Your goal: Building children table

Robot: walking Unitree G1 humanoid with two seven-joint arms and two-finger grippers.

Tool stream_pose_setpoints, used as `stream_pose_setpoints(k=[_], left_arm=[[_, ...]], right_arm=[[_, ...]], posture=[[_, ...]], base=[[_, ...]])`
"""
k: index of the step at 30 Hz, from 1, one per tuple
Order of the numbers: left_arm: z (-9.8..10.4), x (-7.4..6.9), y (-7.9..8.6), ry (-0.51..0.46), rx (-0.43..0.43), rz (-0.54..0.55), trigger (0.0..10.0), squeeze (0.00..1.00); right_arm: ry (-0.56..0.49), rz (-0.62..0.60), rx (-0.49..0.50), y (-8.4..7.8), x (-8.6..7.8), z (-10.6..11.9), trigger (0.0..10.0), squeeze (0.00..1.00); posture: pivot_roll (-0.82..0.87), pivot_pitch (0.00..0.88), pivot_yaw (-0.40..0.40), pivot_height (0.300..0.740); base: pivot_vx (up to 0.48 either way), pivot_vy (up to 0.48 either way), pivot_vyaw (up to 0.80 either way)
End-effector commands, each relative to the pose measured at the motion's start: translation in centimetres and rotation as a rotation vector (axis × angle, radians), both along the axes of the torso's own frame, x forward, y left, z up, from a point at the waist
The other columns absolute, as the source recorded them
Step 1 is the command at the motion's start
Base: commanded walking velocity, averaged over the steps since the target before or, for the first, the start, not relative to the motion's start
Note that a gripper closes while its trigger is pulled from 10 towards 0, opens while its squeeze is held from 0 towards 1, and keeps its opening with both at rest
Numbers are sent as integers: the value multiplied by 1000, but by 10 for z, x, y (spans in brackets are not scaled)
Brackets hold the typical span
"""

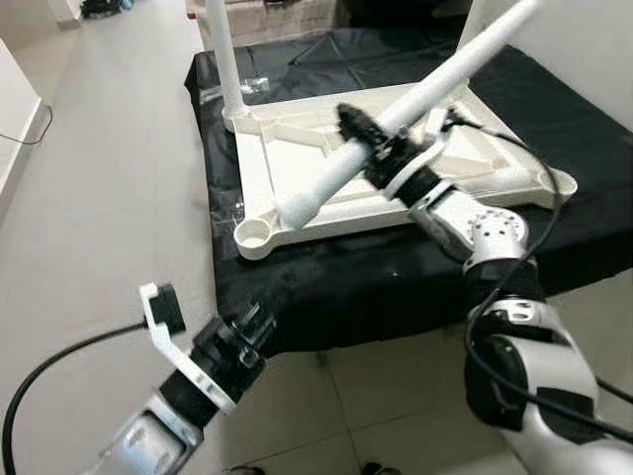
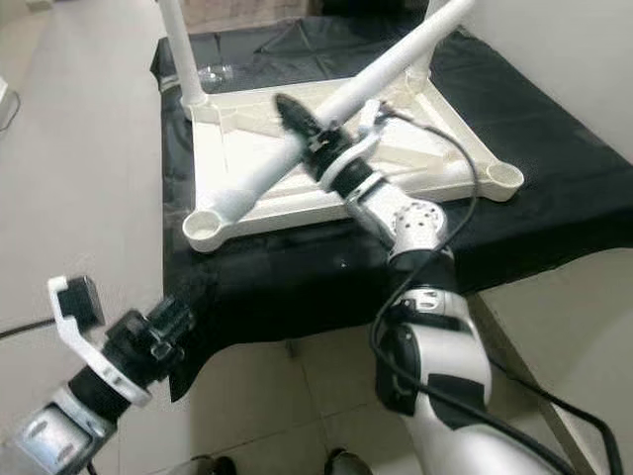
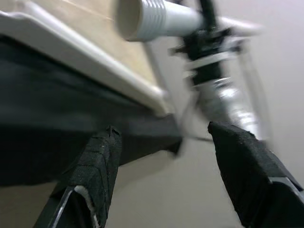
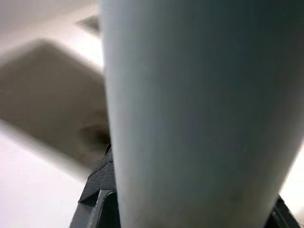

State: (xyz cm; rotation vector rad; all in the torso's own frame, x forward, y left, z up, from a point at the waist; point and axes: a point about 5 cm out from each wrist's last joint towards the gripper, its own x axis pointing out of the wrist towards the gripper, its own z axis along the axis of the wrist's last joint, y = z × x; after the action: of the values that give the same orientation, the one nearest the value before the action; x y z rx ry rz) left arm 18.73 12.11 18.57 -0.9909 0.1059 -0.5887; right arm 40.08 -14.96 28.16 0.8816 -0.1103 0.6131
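Aiming a white table leg (image 1: 415, 94) at the near-left corner socket (image 1: 254, 234).

Right gripper (image 1: 368, 139), jaws clamped around the leg's middle, holds it slanting from far right down to its threaded end just above the upturned tabletop (image 1: 297, 134)'s socket. Left gripper (image 3: 166, 175) hangs nearer, jaws wide and empty, off the near-left edge of the black-draped counter (image 1: 326, 277).
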Motion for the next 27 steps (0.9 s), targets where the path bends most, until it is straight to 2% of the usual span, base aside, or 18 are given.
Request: stream_pose_setpoints(k=[1, 2, 3, 5, 6, 8, 10, 12, 16, 27], left_arm=[[-1, 0, 1, -3, 66, 35, 10000, 0], [-11, 8, 10, 55, 165, 188, 10000, 0], [-14, 11, 14, 68, 220, 249, 10000, 0], [-17, 14, 21, 67, 310, 324, 10000, 0], [-17, 15, 23, 62, 348, 350, 10000, 0], [-17, 15, 23, 62, 348, 350, 10000, 0], [-15, 16, 27, 46, 411, 413, 10000, 0], [-15, 16, 27, 46, 411, 413, 10000, 0], [-16, 18, 29, 30, 504, 503, 10000, 0], [-20, 25, 32, 9, 609, 607, 10000, 0]], right_arm=[[-17, -58, -74, 2, 2, 1, 0, 0], [-78, -198, -285, 0, 0, -3, 10000, 0], [-127, -242, -378, 1, -3, -3, 10000, 0], [-198, -292, -470, 5, -10, -4, 10000, 0], [-220, -307, -488, 5, -13, -4, 10000, 0], [-220, -307, -488, 5, -13, -4, 10000, 0], [-302, -317, -552, 14, -25, -2, 10000, 0], [-302, -317, -552, 14, -25, -2, 10000, 0], [-377, -329, -625, 30, -36, -14, 10000, 0], [-344, -325, -630, 41, -40, -26, 10000, 0]], posture=[[-5, 116, 10, 740], [-6, 99, 17, 740], [-11, 95, 20, 740], [-10, 86, 17, 740], [-10, 86, 17, 740], [-10, 86, 17, 740], [-12, 66, 17, 740], [-12, 66, 17, 740], [-13, 37, 1, 740], [-16, 19, -16, 740]], base=[[0, 0, 0], [0, 0, 0], [0, 0, 0], [0, 0, 0], [0, 0, 0], [0, 0, 0], [0, 0, 309], [0, 0, 619], [0, 0, 800], [22, -22, 716]])
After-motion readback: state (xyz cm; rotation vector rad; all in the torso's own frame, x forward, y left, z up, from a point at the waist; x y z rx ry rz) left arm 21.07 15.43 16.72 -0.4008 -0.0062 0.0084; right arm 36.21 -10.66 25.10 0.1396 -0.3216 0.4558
